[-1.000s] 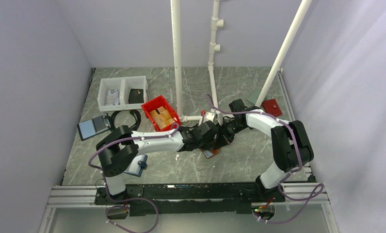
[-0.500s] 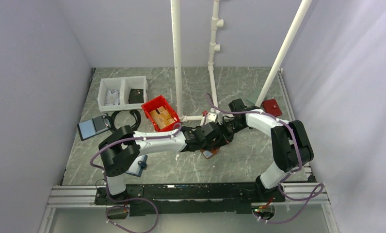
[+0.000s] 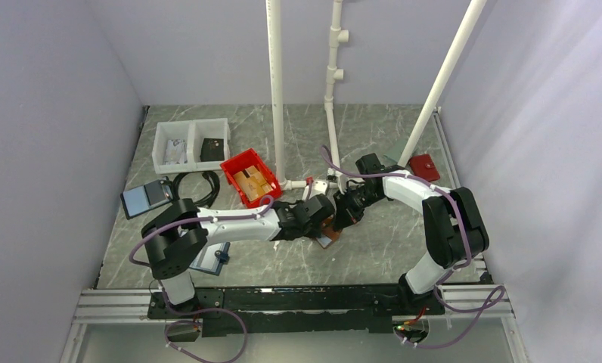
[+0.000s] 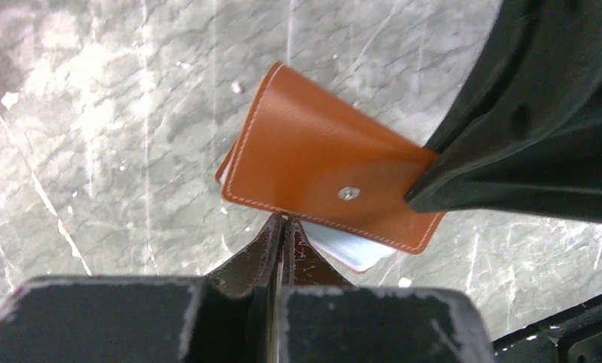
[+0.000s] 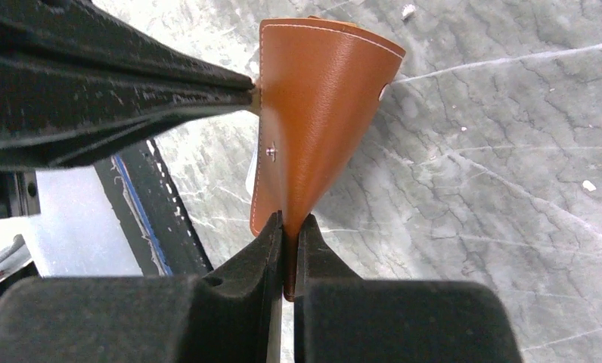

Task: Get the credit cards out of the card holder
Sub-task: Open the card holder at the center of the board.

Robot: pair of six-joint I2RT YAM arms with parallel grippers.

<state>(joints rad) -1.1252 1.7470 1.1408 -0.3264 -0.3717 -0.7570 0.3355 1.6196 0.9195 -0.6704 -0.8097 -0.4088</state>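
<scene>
Grey veined tabletop [image 3: 389, 249] between pale lilac walls, with white pipes [image 3: 276, 91] rising at the back: both arms reach in to meet over the middle of the surface, where the brown card holder [image 4: 313, 159] sits between their tips.

The right gripper [image 5: 289, 223] is clamped tight on the holder, its two fingers pinching the lower edge of one leather flap. From the right wrist, that flap curves up and away like a cone, with white stitching along its border. From the left wrist, the same gripper appears as a black mass biting the holder's right-hand corner, just beside the small metal snap [image 4: 348, 193].

The left gripper [image 4: 283, 221] has its fingers pressed fully together, with no gap showing between them. Their tips meet the near stitched edge of the holder. A pale blue-white card [image 4: 349, 249] pokes out from under that edge, just right of the tips. Whether the closed fingers pinch this card or only touch the leather cannot be told.

Well to the left stand a red bin [image 3: 250, 175] and a white two-compartment bin [image 3: 190, 142]. Two dark folders lie near the left arm, one [image 3: 145, 198] behind its elbow, the other [image 3: 209, 259] by its base.
</scene>
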